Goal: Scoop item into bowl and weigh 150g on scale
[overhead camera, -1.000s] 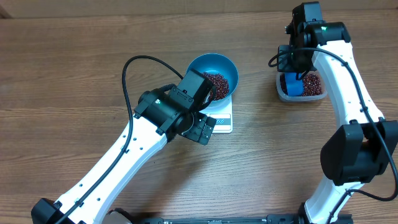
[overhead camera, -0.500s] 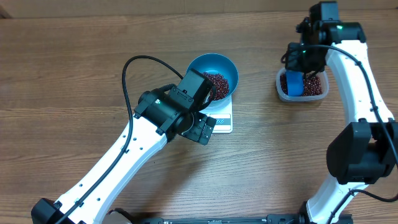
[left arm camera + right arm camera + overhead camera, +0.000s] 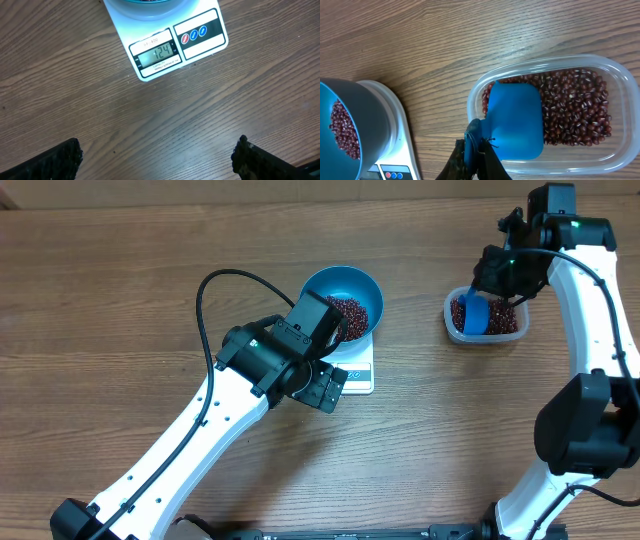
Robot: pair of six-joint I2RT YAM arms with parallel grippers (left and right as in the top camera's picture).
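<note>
Here the right jaws are clamped on the handle of the blue scoop [image 3: 515, 120], which lies over the beans [image 3: 575, 107] in the clear tub [image 3: 555, 61], upper right of the overhead view. The left jaws gape wide, empty, above the table [image 3: 75, 100]. With the scale [image 3: 172, 42] showing 124, I'd dig shallow and pour slowly into the bowl [image 3: 335, 282], top centre. One scoop, tub, bowl and scale; beans uncountable.

Brown wood-grain table [image 3: 90, 290], long horizontal grain, soft even light overhead
</note>
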